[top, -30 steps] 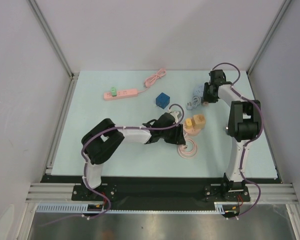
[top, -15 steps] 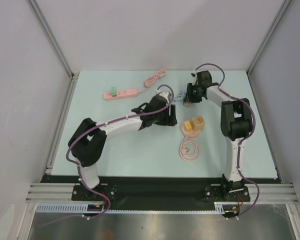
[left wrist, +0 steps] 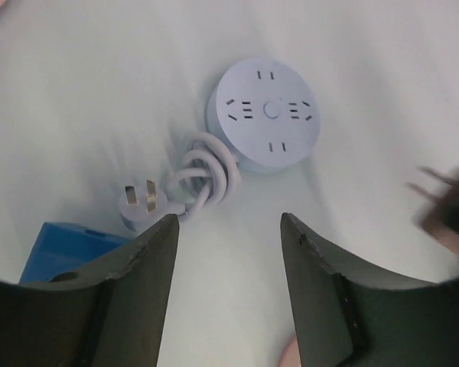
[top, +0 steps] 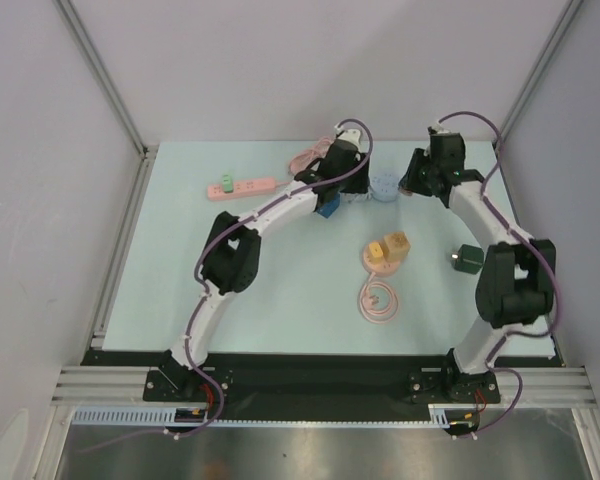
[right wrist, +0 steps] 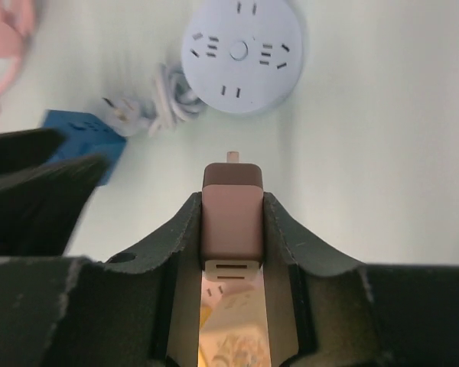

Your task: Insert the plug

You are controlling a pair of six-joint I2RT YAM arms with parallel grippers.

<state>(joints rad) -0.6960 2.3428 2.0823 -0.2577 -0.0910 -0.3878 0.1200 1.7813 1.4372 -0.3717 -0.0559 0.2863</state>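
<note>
Between the left gripper's [left wrist: 228,229] parted, empty fingers: round pale-blue socket hub [left wrist: 264,115], coiled cord [left wrist: 206,172] and wall plug [left wrist: 143,203] just beside it, blue block [left wrist: 65,248] at lower left.

Plug [right wrist: 232,229]: small pinkish-brown block, clamped on both flanks by the right gripper [right wrist: 231,200]. I see two metal prongs [right wrist: 232,156] at its front end, aimed toward the socket, with clear table between them and no contact.

Round socket [right wrist: 242,53]: pale lavender-blue disc, flat on the table, face up. Slot groups ring a centre button, all unoccupied. Its pale cord [left wrist: 206,172] lies coiled against one side and ends in a flat-pin cord plug [left wrist: 143,202] resting on the table.
</note>
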